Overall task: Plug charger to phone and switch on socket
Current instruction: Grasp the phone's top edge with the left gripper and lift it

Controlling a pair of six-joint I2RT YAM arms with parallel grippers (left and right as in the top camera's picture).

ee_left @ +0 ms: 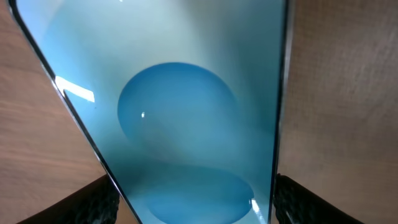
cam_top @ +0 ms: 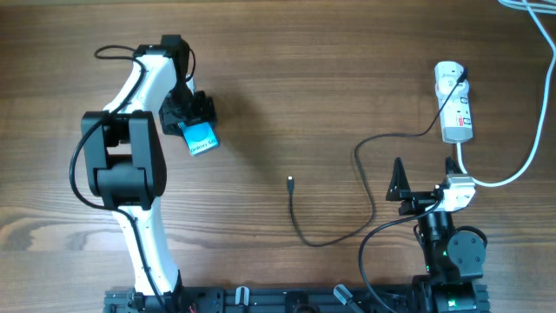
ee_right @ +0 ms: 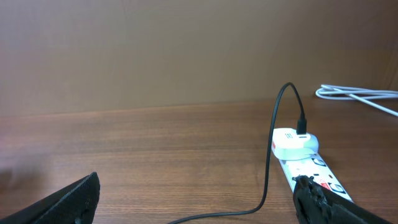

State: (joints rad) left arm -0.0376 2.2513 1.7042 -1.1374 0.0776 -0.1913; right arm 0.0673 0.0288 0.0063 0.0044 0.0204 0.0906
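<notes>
overhead: phone [cam_top: 203,141] far left under left gripper [cam_top: 192,123]; charger [cam_top: 291,183] tip centre, socket [cam_top: 454,104] far right. left wrist: fingers [ee_left: 87,202] flank phone edges, can't tell if clamped. right wrist: right gripper [ee_right: 198,186] wide apart, empty. step looks like grasping phone; next likely needs charger tip fetched.

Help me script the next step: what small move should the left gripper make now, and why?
Probably close the left gripper firmly on the phone: its fingers flank both edges, but contact isn't clear. The charger tip lies loose mid-table, so the phone must be held steady before plugging.
</notes>
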